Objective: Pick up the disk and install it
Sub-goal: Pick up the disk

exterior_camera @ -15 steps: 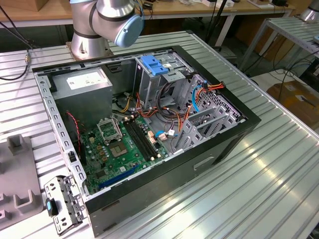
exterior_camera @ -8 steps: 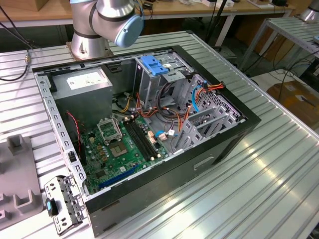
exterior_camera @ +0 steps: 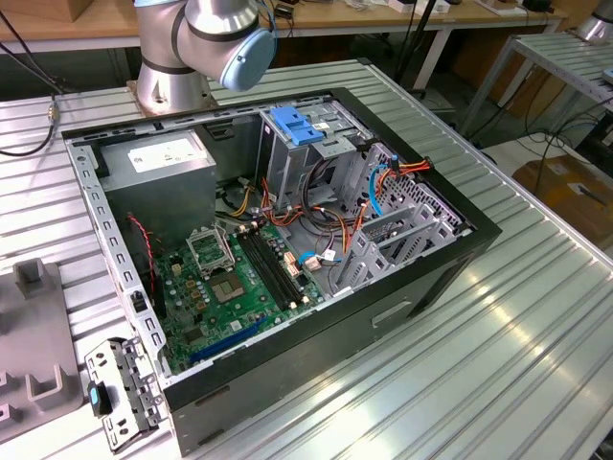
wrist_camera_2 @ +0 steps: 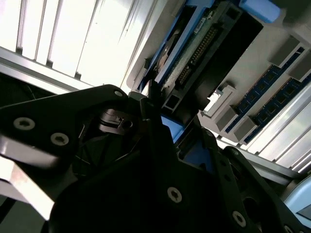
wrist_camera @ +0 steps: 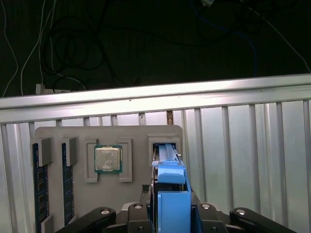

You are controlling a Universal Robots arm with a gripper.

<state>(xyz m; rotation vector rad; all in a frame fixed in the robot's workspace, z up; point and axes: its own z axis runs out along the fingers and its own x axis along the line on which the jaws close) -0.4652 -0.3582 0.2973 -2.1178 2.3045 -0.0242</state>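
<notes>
The disk [wrist_camera: 167,154] stands on edge in a slot of a grey parts tray [wrist_camera: 136,133], its blue side rails pointing up toward the wrist. My gripper [wrist_camera: 171,206] straddles the disk's near end and looks shut on it, a dark finger [wrist_camera: 148,213] pressed against the blue rail on each side. The disk's far end still sits in the slot. In the second wrist view the disk [wrist_camera_2: 194,48] shows its circuit board and connector, and the gripper [wrist_camera_2: 182,141] closes around a blue rail.
The tray also holds a processor chip [wrist_camera: 108,159] and memory sticks [wrist_camera: 41,184], near the table's edge [wrist_camera: 155,94]. In the exterior view the open computer case [exterior_camera: 287,240] lies on the table with a drive cage [exterior_camera: 306,153], power supply [exterior_camera: 163,163] and motherboard [exterior_camera: 239,278]. The arm's base [exterior_camera: 172,67] stands behind it.
</notes>
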